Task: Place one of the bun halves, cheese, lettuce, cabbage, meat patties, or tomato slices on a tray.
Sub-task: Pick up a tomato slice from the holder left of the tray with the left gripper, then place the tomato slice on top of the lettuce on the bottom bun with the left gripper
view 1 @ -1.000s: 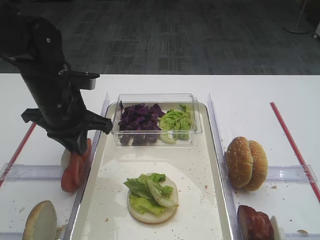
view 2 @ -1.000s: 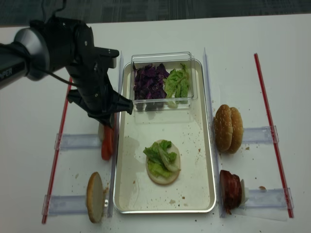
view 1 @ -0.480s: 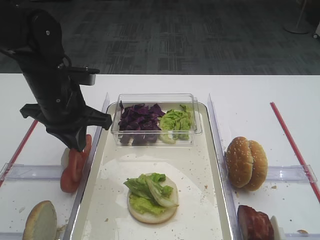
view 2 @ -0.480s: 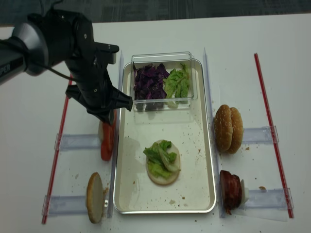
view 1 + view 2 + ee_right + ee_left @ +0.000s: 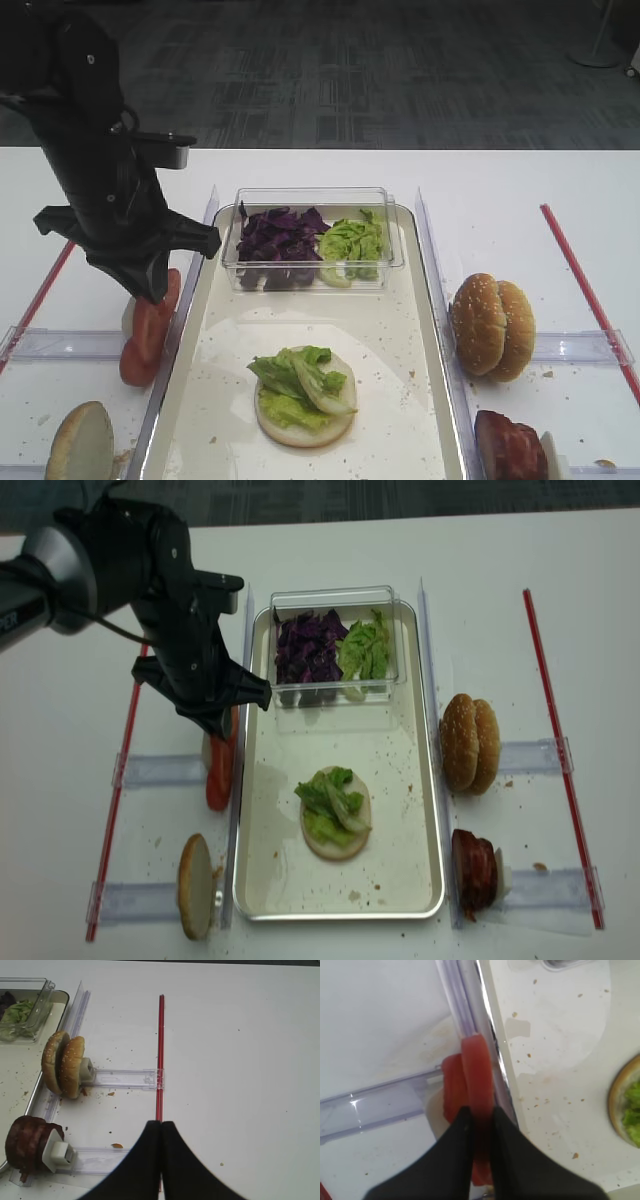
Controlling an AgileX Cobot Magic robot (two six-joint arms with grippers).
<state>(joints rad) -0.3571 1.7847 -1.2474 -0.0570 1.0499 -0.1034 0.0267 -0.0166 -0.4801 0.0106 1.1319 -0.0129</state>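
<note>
White tabletop above grey office carpet, with the tray (image 5: pixel 425 300) lying just to the inner side of the left gripper (image 5: pixel 479 1125). Left jaws pressed together on a tomato slice (image 5: pixel 477 1090), pinching its upper edge while the slice stands on edge among the other tomato slices (image 5: pixel 145 335) in a clear rack (image 5: pixel 375 1110), right beside the tray's rim. Likely soft, wet and slippery, light in weight, and thin enough to tear or fold if squeezed hard; best held flat-faced across the rim of flesh, not through the seed holes, with a modest squeeze and a straight upward draw so the neighbouring slice does not drag along. On the tray beyond the fingertips, a bun half (image 5: pixel 305 415) topped with lettuce (image 5: pixel 300 380), well apart from the grip. Further off, a clear box (image 5: pixel 315 240) holding cabbage (image 5: pixel 280 235) and more lettuce. Right gripper (image 5: pixel 161 1130) closed on nothing, hovering over bare table, with the bun halves (image 5: pixel 64 1064) and meat patties (image 5: pixel 27 1147) off to its left.
</note>
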